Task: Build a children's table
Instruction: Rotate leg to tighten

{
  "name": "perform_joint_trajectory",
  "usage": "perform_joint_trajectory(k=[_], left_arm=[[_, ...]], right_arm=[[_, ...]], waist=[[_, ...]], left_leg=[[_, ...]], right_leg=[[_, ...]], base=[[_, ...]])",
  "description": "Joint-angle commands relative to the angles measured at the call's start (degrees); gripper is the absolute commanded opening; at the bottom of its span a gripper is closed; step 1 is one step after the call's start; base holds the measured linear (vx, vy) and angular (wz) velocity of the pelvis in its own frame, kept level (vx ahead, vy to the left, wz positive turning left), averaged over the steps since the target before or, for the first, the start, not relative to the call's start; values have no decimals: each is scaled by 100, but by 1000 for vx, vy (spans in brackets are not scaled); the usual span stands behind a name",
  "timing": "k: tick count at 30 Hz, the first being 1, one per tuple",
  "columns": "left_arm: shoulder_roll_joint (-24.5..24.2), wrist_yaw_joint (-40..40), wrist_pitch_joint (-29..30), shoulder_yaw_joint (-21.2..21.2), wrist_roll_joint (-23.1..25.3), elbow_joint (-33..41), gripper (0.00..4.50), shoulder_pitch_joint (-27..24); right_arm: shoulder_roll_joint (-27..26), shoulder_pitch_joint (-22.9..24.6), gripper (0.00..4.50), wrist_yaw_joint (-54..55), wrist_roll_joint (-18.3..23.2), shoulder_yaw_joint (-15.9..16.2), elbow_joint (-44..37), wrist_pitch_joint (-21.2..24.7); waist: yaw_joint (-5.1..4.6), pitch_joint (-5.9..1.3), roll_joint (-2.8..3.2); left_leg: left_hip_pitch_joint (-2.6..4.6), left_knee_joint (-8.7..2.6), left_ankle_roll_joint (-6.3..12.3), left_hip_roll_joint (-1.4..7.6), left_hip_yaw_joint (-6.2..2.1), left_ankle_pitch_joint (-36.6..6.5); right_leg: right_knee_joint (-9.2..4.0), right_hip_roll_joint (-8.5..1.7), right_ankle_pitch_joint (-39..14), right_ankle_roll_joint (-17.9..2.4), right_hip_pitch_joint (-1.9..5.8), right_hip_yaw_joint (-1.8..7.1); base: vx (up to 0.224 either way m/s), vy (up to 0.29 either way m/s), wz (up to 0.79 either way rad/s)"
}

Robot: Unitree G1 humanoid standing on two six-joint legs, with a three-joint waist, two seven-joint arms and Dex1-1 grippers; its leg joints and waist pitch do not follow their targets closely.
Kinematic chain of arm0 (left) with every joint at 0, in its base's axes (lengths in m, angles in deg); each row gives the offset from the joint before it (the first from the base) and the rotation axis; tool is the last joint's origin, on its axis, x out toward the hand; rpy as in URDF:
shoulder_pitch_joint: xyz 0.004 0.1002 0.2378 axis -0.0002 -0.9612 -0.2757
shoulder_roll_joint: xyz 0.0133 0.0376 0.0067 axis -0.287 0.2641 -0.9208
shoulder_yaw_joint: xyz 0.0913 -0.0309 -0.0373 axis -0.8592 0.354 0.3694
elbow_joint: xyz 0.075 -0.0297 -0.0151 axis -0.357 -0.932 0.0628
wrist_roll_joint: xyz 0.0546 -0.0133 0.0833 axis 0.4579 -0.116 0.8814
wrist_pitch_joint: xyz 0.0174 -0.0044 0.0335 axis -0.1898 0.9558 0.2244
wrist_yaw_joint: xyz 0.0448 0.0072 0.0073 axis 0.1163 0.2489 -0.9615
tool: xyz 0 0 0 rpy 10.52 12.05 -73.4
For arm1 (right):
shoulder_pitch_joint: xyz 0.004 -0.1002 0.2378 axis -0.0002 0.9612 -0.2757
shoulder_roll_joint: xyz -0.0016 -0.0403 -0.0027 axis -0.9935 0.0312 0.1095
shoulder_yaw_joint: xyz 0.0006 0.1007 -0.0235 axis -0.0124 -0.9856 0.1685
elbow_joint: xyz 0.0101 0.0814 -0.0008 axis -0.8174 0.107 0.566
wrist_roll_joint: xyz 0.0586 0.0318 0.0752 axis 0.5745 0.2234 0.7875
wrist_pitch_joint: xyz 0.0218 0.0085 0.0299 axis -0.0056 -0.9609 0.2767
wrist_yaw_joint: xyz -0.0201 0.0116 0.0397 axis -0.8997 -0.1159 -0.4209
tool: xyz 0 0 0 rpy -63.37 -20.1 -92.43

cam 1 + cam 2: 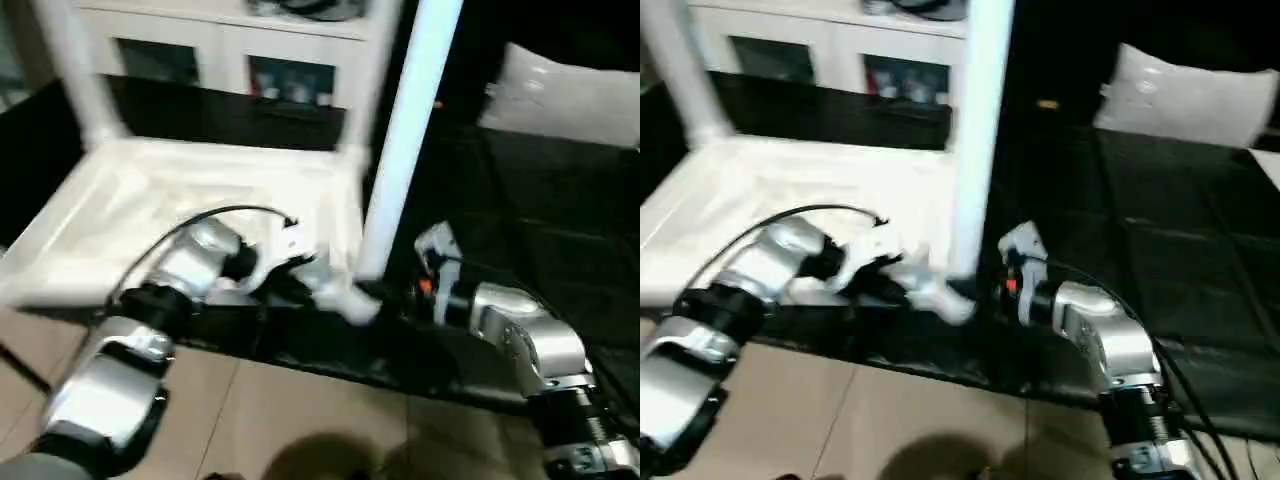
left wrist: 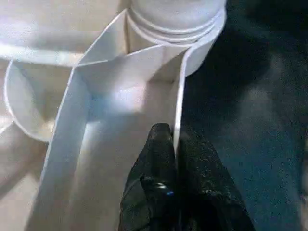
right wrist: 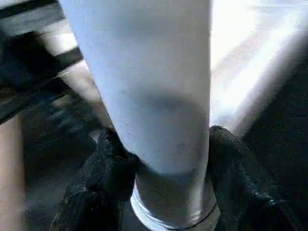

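Both my grippers at near corner of upturned table top (image 1: 150, 200).
Left gripper (image 2: 174, 144) pinched together on its rim wall; right gripper (image 3: 161, 159) clamped around upright leg (image 1: 405, 140) standing in that corner's socket. Dark surface (image 1: 1160, 220) beneath.

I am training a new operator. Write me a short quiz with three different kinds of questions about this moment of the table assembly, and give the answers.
1. True or false: the right gripper has its fingers on either side of an upright leg.
2. What does the left gripper pinch? A) the pillow B) a thin wall of the tabletop's rim C) a cable
3. Fill in: the tabletop lies with its ribbed ______ facing up.

Key: 1 true. 2 B; its black fingers are closed on the wall near the corner socket where the leg stands. 3 underside.
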Motion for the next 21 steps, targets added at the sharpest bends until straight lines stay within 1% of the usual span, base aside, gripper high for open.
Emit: perform_joint_trajectory(k=[1, 2, 3, 4, 5, 6, 7, 8, 9, 10, 11, 12, 15, 16, 17, 18, 19, 20, 21], left_arm=[[560, -194, 42, 95, -332, 307, 0, 238], [654, -460, 67, 151, -303, 214, 0, 274], [821, -949, 119, 266, -264, 82, 0, 336], [862, -1069, 132, 295, -255, 51, 0, 351], [933, -1283, 171, 360, -243, 23, 0, 370], [974, -1412, 159, 392, -228, -1, 0, 381], [1014, -1534, 230, 436, -218, 44, 0, 367], [1028, -1595, 262, 452, -205, 78, 0, 357], [1026, -1652, 309, 447, -185, 127, 0, 341], [1025, -1654, 313, 447, -184, 131, 0, 340], [988, -1660, 337, 432, -168, 169, 0, 318], [956, -1642, 313, 411, -144, 187, 0, 300], [871, -1573, 264, 386, -130, 225, 0, 242], [836, -1555, 243, 389, -138, 228, 0, 221], [819, -1555, 228, 391, -142, 227, 0, 208], [764, -1505, 156, 375, -135, 225, 0, 185], [648, -1362, 62, 353, -134, 241, 0, 135], [617, -1316, 43, 348, -139, 247, 0, 122], [553, -1193, -46, 322, -145, 269, 0, 96]], right_arm=[[-464, -143, 205, 477, -42, 379, 72, 252], [-634, -187, 205, 842, -94, 266, 155, 260], [-859, -268, 205, 1442, -277, 185, 291, 195], [-912, -288, 205, 1586, -322, 168, 323, 179], [-1004, -313, 205, 1775, -349, 132, 368, 128], [-1062, -327, 237, 1827, -352, 136, 388, 57], [-1126, -318, 237, 1892, -410, 159, 352, -54], [-1165, -306, 268, 1900, -430, 177, 327, -145], [-1221, -280, 268, 1913, -443, 180, 278, -189], [-1227, -277, 271, 1915, -442, 177, 274, -193], [-1288, -228, 292, 1933, -424, 136, 206, -254], [-1291, -195, 292, 1947, -442, 134, 164, -295], [-1275, -121, 324, 1924, -394, 88, 73, -383], [-1250, -98, 324, 1888, -352, 61, 41, -398], [-1232, -83, 333, 1876, -324, 48, 26, -419], [-1151, -52, 354, 1781, -314, 65, -6, -462], [-952, 12, 362, 1510, -283, 84, -65, -553], [-896, 27, 362, 1423, -268, 87, -81, -575], [-775, 56, 367, 1237, -239, 103, -111, -611]], waist=[[42, -445, -32], [21, -447, -33], [19, -452, 2], [-8, -455, 0], [1, -469, -10], [6, -457, -4], [14, -460, 12], [21, -474, 15], [20, -468, 18], [21, -466, 29], [21, -465, 23], [21, -465, 23], [25, -458, 22], [29, -455, 42], [29, -453, 40], [28, -452, 35], [39, -452, 33], [49, -452, 61], [47, -459, 41]], left_leg=[[-98, -374, 81, -96, 92, -798], [-114, -369, 145, -107, 98, -737], [-100, -363, 147, -103, 99, -722], [-97, -360, 138, -105, 105, -691], [-87, -360, 147, -109, 98, -683], [-88, -373, 183, -93, 101, -675], [-84, -378, 212, -73, 98, -679], [-84, -384, 233, -58, 93, -637], [-84, -388, 243, -54, 94, -626], [-81, -394, 253, -46, 91, -639], [-82, -392, 271, -49, 94, -682], [-82, -392, 271, -49, 94, -682], [-83, -397, 296, -50, 96, -709], [-77, -398, 291, -51, 96, -727], [-74, -402, 288, -44, 94, -746], [-76, -401, 287, -46, 96, -750], [-77, -402, 302, -46, 94, -763], [-78, -404, 307, -47, 89, -768], [-86, -398, 337, -44, 92, -744]], right_leg=[[-547, -276, -2558, -570, 427, 126], [-548, -268, -2464, -589, 442, 133], [-544, -268, -2407, -617, 425, 139], [-539, -251, -2287, -682, 412, 138], [-532, -249, -2239, -697, 427, 135], [-519, -251, -2100, -753, 428, 144], [-504, -253, -1903, -822, 431, 154], [-466, -255, -1624, -911, 445, 158], [-459, -255, -1517, -957, 444, 162], [-445, -261, -1368, -1033, 452, 166], [-442, -270, -1352, -1053, 465, 167], [-442, -270, -1352, -1053, 465, 167], [-454, -280, -1400, -1048, 472, 173], [-458, -283, -1430, -1046, 470, 175], [-460, -285, -1431, -1046, 469, 177], [-459, -281, -1428, -1044, 470, 177], [-466, -287, -1435, -1034, 478, 178], [-460, -285, -1411, -1038, 484, 177], [-451, -284, -1295, -1064, 494, 182]], base=[[0, 0, 0], [0, 0, 0], [0, 0, 0], [0, 0, 0], [0, 0, 0], [0, 0, 0], [0, 0, 0], [0, 0, 0], [0, 0, 0], [0, 0, 0], [0, 0, 0], [0, 0, 0], [0, 0, 0], [0, 0, 0], [0, 0, 0], [0, 0, 0], [0, 0, 0], [0, 0, 0], [0, 0, 0]])
